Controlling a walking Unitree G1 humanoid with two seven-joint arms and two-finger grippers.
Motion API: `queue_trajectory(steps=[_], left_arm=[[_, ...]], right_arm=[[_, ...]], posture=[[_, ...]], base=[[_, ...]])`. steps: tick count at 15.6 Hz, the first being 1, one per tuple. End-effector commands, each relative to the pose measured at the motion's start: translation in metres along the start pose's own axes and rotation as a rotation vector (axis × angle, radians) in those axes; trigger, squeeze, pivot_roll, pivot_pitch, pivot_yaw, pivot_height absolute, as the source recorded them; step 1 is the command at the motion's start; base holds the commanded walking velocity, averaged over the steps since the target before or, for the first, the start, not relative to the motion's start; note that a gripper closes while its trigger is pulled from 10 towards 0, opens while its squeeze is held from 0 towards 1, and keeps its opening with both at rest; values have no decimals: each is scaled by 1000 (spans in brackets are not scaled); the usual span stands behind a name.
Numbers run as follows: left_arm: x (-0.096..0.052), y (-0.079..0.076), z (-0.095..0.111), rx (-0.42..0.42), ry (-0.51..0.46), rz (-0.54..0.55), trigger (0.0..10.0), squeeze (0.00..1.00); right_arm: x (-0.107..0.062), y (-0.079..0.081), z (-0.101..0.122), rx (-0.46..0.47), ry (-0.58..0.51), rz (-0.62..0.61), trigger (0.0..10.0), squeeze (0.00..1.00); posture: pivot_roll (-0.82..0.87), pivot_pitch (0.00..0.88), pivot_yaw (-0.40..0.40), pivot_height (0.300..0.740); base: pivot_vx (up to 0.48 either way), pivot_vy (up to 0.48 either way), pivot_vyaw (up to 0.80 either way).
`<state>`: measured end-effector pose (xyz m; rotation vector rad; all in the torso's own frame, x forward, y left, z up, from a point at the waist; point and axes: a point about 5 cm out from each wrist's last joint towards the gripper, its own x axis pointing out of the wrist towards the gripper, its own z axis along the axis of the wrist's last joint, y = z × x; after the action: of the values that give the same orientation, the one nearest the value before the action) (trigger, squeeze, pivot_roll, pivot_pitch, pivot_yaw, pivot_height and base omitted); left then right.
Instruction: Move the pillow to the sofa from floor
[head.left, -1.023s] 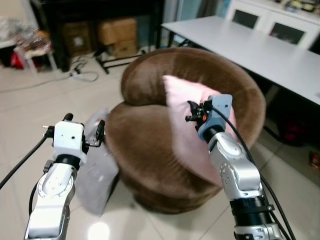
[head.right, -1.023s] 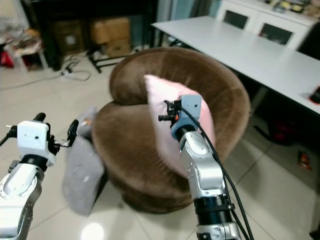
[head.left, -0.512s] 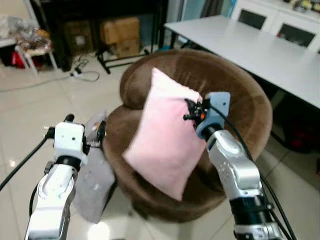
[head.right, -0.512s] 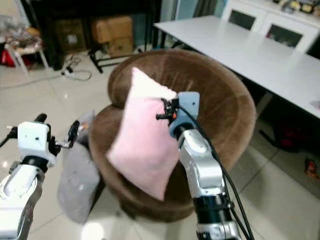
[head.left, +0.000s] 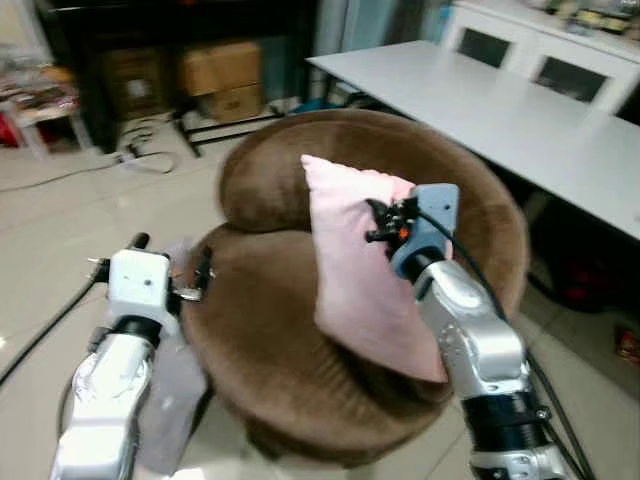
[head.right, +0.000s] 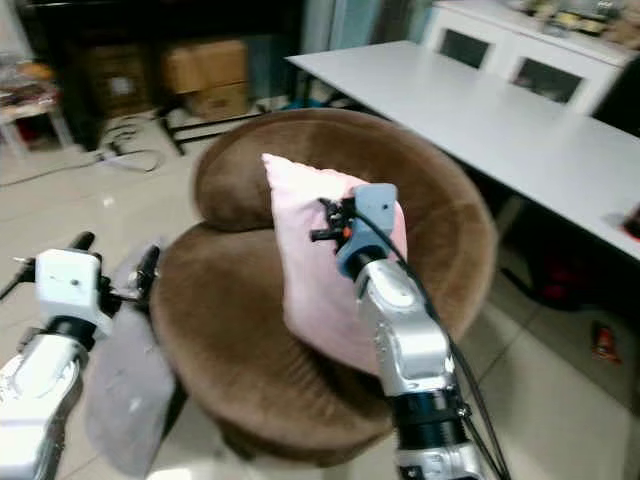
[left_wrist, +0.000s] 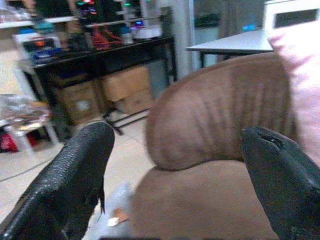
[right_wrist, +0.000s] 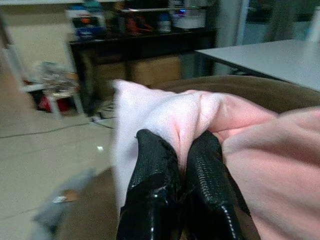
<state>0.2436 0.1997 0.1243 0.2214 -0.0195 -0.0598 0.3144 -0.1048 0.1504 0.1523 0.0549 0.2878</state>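
Pink pillow (head.left: 365, 270) is hanging upright at frame centre from our right gripper (head.left: 385, 222), pinched shut on its edge, directly above the brown sofa (head.left: 270, 340); our left gripper (head.left: 150, 262) is idling open, lower left.

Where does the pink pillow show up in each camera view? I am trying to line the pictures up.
Left eye view: pink pillow at centre, held over the brown sofa.
Right eye view: centre, slightly left.
Left wrist view: pale strip at the right edge.
Right wrist view: across the middle, pinched between the right gripper fingers.
Shared landmark: the sofa's rounded brown backrest.
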Motion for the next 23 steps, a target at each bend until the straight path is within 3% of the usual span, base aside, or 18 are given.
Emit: queue_trajectory(steps=[1, 9, 12, 15, 19, 23], left_arm=[[-1, 2, 4, 14, -10, 3, 10000, 0], [-4, 1, 2, 14, 2, 2, 10000, 0], [-10, -10, -4, 27, 42, -98, 10000, 0], [-20, -19, -11, 88, 78, -224, 10000, 0], [-23, -19, -9, 97, 74, -237, 10000, 0], [-30, -21, -11, 94, 86, -259, 10000, 0]], right_arm=[[1, 4, 13, -3, -50, 19, 10000, 0], [2, 10, 12, -28, -29, 63, 10000, 0], [5, 20, 11, -53, -4, 110, 10000, 0], [10, 37, 5, -79, 62, 192, 10000, 0], [25, 64, 4, -113, 136, 282, 10000, 0], [39, 88, 17, 35, 159, 295, 10000, 0]], posture=[[79, 0, -85, 740], [79, 0, -90, 740], [85, 0, -100, 740], [92, 0, -109, 740], [97, 0, -126, 740], [102, 0, -131, 740]], base=[[345, 0, 0], [343, 0, 0], [105, 0, 0], [0, 0, 0], [0, 0, 0], [0, 0, 0]])
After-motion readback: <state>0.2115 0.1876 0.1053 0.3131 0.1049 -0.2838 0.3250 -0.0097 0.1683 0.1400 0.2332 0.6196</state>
